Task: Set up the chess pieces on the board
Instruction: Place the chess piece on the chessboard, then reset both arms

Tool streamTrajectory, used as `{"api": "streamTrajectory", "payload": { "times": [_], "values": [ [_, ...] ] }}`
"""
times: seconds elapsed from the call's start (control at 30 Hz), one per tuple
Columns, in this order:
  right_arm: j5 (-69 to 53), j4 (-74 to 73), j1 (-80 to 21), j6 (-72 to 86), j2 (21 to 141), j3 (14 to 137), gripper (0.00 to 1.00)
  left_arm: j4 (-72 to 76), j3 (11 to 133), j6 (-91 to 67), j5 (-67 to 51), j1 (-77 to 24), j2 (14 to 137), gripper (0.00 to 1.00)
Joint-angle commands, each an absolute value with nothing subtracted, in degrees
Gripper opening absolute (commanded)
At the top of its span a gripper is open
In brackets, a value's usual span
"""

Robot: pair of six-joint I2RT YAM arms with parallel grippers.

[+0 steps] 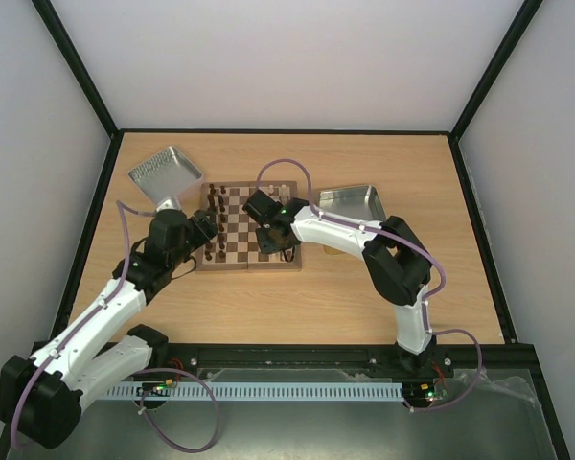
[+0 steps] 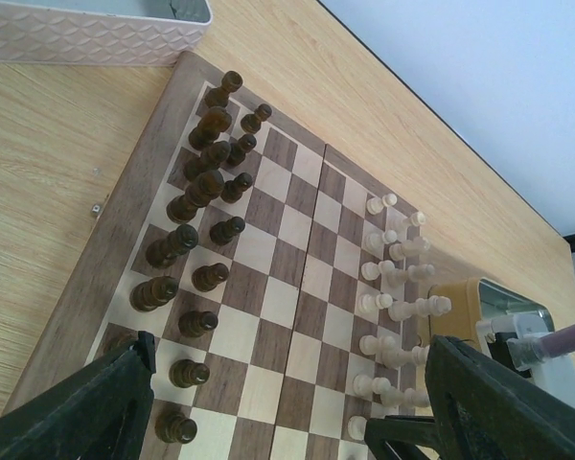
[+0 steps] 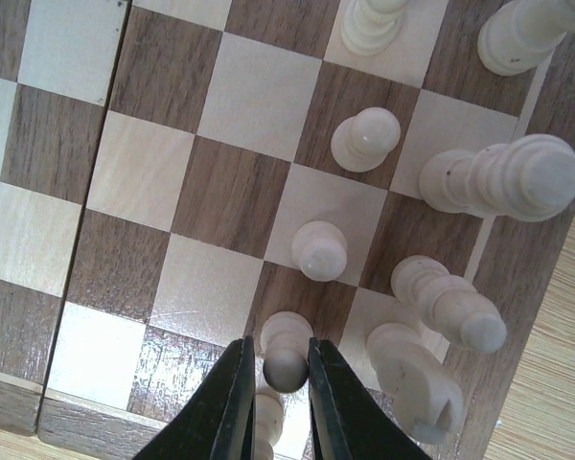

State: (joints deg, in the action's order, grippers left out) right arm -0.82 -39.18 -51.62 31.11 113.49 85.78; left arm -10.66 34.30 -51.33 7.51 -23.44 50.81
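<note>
One cream pawn (image 3: 286,368) is what the coming move turns on. In the right wrist view it is pinched at its round head between the right jaws, which are pressed in narrowly on either side of it. Its long axis is upright, roughly in line with the jaws, over a dark square near a corner of the board (image 3: 220,192). Whether its base rests on that square cannot be told. It is set in line with two more pawns, and taller chess pieces (image 3: 503,177) of the same cream colour are crowded just beside it toward the board's edge. One further piece sits right under the jaws and is partly hidden.

The left jaws are spread wide and hold nothing. They hang over the opposite side of the board, near the dark pieces (image 2: 211,182), well apart from the pawn. The right arm (image 1: 364,235) is therefore the nearer one. Setting down and releasing the pawn is judged to be the step in hand. A straight upward withdrawal would be called for afterwards, since the neighbouring pieces are close enough to be knocked over.
</note>
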Motion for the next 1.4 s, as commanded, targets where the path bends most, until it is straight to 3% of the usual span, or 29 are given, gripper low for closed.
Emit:
{"api": "streamTrajectory", "payload": {
  "times": [0.0, 0.23, 0.4, 0.5, 0.67, 0.8, 1.1, 1.37],
  "values": [
    [0.45, -41.74, -51.60, 31.33, 113.84, 87.31, 0.16, -10.28, 33.99, -50.27, 7.30, -23.03, 51.21, 0.79],
    [1.32, -41.44, -51.60, 32.70, 110.00, 87.59, 0.31, -11.32, 35.15, -48.91, 6.65, -22.94, 50.12, 0.81],
    [5.43, -40.98, -51.63, 34.67, 101.58, 85.72, 0.42, -14.25, 37.81, -44.82, 3.98, -22.86, 46.72, 0.90],
    [12.23, -39.32, -51.52, 37.22, 93.51, 80.67, 0.52, -17.86, 40.99, -40.52, 2.05, -22.85, 44.38, 0.99],
    [26.66, -36.00, -51.11, 39.41, 76.24, 68.37, 0.69, -26.13, 48.09, -34.04, 4.13, -22.85, 39.95, 1.00],
    [33.73, -37.63, -51.01, 40.84, 60.72, 61.14, 0.78, -31.66, 52.51, -30.29, 9.67, -22.85, 34.46, 1.00],
    [39.41, -46.13, -50.98, 42.16, 37.81, 59.44, 1.00, -40.21, 60.68, -25.32, 16.06, -22.85, 27.29, 1.00],
    [43.05, -52.59, -51.01, 42.18, 33.28, 63.65, 0.98, -44.93, 66.07, -23.76, 19.23, -22.85, 24.78, 1.00]
  ]
}}
